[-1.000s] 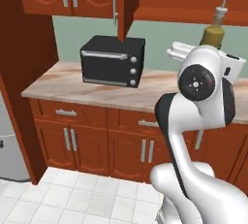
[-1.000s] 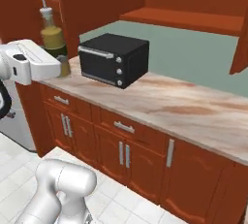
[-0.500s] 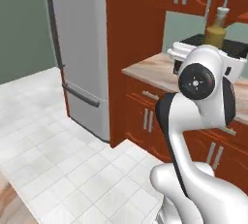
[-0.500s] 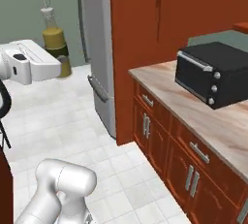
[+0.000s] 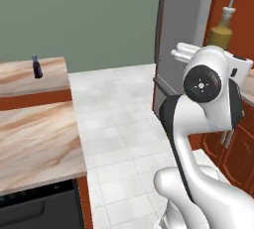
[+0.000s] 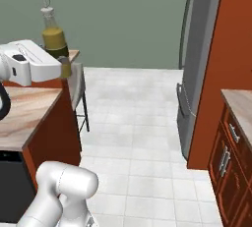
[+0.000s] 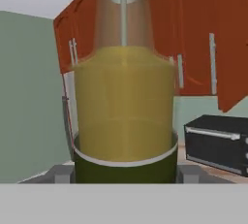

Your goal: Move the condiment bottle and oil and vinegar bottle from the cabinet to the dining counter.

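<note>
You see the oil and vinegar bottle (image 7: 124,106) upright in the middle of the frame, olive-yellow, its dark base low between the grey finger tips (image 7: 61,173); reddish-brown cabinet (image 7: 193,39) doors span the upper right; a black toaster oven (image 7: 218,143) sits lower right.

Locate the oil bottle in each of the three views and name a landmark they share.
Left base view: oil bottle at upper right, above the arm's white wrist.
Right base view: upper left, upright, just behind the white hand.
Hand view: centre, close up, between the claw fingers.
Shared landmark: the grey fridge, a sliver at left in the hand view.
</note>
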Motion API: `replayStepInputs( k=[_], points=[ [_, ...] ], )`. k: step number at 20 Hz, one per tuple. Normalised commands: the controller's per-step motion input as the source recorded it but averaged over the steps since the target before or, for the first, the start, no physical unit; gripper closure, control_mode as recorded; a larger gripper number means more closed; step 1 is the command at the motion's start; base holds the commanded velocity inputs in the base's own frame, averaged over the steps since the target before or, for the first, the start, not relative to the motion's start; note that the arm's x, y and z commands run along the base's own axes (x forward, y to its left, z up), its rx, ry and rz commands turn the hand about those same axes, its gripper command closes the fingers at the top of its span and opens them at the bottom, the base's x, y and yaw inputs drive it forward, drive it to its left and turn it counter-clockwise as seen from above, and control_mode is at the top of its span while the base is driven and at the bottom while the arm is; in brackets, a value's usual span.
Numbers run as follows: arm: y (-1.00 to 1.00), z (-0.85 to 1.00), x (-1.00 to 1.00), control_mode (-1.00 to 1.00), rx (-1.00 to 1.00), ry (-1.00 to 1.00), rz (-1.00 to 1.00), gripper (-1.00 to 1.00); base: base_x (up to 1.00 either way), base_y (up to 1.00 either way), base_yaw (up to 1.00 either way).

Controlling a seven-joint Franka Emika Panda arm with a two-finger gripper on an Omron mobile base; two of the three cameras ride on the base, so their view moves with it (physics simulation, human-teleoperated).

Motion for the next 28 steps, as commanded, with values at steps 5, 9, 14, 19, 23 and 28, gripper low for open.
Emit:
replayStepInputs(
  k=[5,9,14,19,23,28],
  points=[
    [0.00,0.00,0.00,1.00,0.00,0.00,0.00,1.00,0.58,-0.13,0.49],
    [0.00,0.00,0.00,1.00,0.00,0.00,0.00,1.00,0.63,-0.20,0.37],
    [0.00,0.00,0.00,1.00,0.00,0.00,0.00,1.00,0.67,-0.24,0.29],
    [0.00,0.00,0.00,1.00,0.00,0.00,0.00,1.00,0.64,-0.39,0.12],
    [0.00,0.00,0.00,1.00,0.00,0.00,0.00,1.00,0.64,-0.42,0.07],
    [0.00,0.00,0.00,1.00,0.00,0.00,0.00,1.00,0.64,-0.37,0.11]
  ],
)
